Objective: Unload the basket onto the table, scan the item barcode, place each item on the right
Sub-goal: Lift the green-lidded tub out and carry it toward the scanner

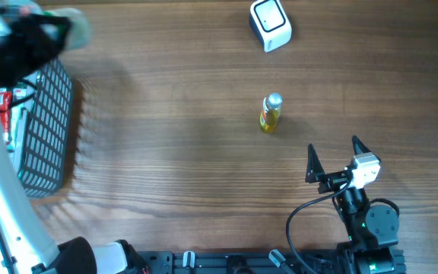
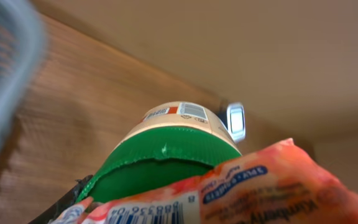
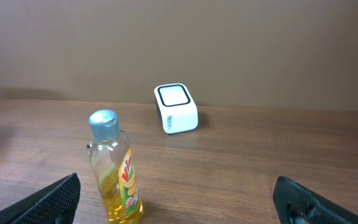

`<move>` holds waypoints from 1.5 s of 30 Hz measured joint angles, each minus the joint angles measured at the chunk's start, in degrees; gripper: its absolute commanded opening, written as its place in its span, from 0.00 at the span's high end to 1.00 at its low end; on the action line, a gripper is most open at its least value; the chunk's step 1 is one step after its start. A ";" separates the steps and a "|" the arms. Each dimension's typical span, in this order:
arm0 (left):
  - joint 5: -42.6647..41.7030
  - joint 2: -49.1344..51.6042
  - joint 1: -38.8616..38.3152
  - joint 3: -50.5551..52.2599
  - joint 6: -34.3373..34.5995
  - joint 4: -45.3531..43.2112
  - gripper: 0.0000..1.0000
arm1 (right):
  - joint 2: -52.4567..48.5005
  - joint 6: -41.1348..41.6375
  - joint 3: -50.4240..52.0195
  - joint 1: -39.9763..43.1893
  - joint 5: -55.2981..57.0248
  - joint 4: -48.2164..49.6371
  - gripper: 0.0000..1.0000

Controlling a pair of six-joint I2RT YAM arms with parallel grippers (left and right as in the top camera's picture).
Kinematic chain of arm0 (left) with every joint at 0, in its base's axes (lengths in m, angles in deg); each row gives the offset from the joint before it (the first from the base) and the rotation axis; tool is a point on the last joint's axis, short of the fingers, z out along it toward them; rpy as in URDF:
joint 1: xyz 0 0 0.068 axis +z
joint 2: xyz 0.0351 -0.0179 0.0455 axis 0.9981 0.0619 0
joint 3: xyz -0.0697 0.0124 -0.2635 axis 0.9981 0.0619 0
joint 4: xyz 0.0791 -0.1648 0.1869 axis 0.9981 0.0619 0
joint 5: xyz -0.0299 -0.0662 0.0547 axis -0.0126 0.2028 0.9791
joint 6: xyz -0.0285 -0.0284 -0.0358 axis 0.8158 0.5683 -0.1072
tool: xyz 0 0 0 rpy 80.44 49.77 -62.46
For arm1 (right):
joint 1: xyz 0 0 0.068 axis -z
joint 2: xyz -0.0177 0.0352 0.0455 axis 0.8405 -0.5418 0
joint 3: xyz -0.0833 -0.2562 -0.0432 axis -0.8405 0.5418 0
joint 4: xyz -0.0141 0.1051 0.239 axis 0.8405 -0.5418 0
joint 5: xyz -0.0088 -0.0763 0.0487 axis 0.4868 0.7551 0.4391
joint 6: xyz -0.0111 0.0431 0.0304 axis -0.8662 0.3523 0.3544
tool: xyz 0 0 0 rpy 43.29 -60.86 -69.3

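Near the basket (image 1: pixel 48 129), left claw (image 1: pixel 36 34) grips a green-lidded white tub (image 2: pixel 166 149); right claw (image 1: pixel 333 146) spread.

Left gripper (image 1: pixel 48 30) is smeared by blur overhead; jaws aren't made out, and grip can't be told. In left wrist view, grey mesh basket (image 2: pixel 5 68) is blurred at left edge. Orange-pink plastic packet (image 2: pixel 253 186) and its barcode (image 2: pixel 138 216) are cut off at btm. White tub w/ green lid (image 2: pixel 166 152) is partly covered by packet. Print on the tub's label (image 2: pixel 182 112) is too small to be read.
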 measured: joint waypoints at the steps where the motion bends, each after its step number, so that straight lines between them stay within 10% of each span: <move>1: 0.81 0.00 -2.14 0.00 -1.81 0.98 0.65 | 0.00 0.00 0.00 0.00 0.00 0.02 0.00; 14: 7.96 0.37 -29.68 1.18 -32.89 12.24 0.61 | 0.00 0.00 0.00 0.00 0.00 0.02 0.00; 25: 8.57 5.77 -34.64 4.26 -37.05 13.00 0.62 | 0.00 0.00 0.00 0.00 0.00 0.02 0.00; 32: 8.70 11.41 -34.67 4.28 -25.86 12.85 0.66 | 0.00 0.00 0.00 0.00 0.02 0.02 0.00; 45: 37.51 17.51 -46.14 10.86 22.40 3.02 0.61 | 0.00 0.00 0.00 0.00 0.02 0.02 0.00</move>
